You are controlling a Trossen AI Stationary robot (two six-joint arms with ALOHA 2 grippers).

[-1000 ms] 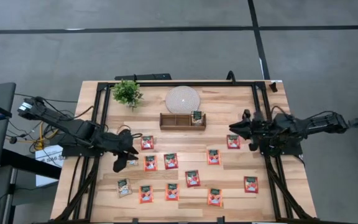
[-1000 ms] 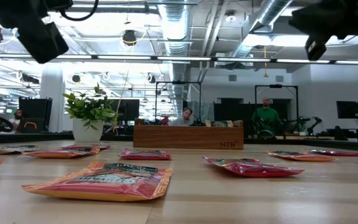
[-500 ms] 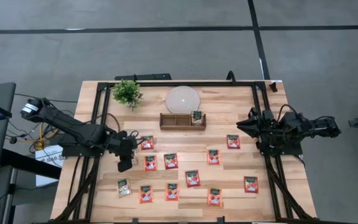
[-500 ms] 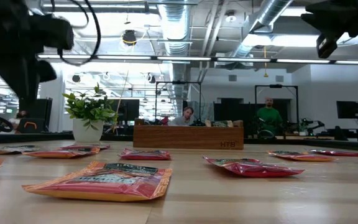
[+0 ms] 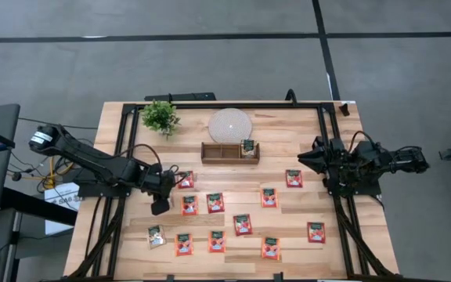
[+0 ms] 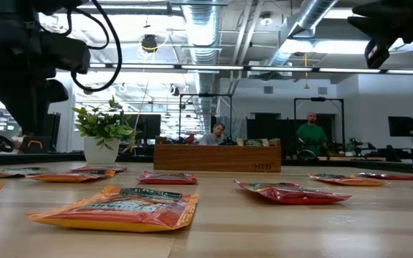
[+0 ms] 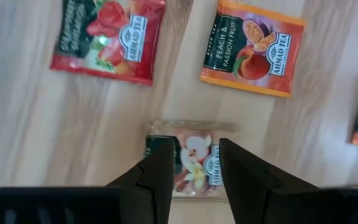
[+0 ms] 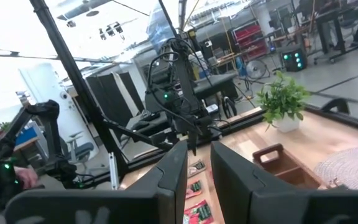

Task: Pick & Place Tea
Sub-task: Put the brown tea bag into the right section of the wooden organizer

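Note:
Several red-orange tea sachets (image 5: pixel 214 202) lie flat on the wooden table, and one pale sachet (image 5: pixel 156 235) lies near the front left. Another sachet (image 5: pixel 247 146) stands in the right compartment of the brown tray (image 5: pixel 219 153). My left gripper (image 5: pixel 160 207) points down, open, over a pale sachet (image 7: pixel 194 169) that shows between its two fingers; I cannot tell whether the fingers touch it. My right gripper (image 5: pixel 301 160) hovers level at the table's right side, pointing toward the left, with a narrow gap (image 8: pixel 199 149) and nothing in it.
A round white disc (image 5: pixel 230 124) and a potted plant (image 5: pixel 161 117) sit behind the tray at the far edge. Black frame rails (image 5: pixel 329 141) run along the table's left and right sides. People stand in the room beyond the table.
My left gripper has sunk toward the table and tipped from a slant to point steeply down, ending over the pale sachet at the left. My right arm has drawn back a little toward the table's right edge. No sachet has moved.

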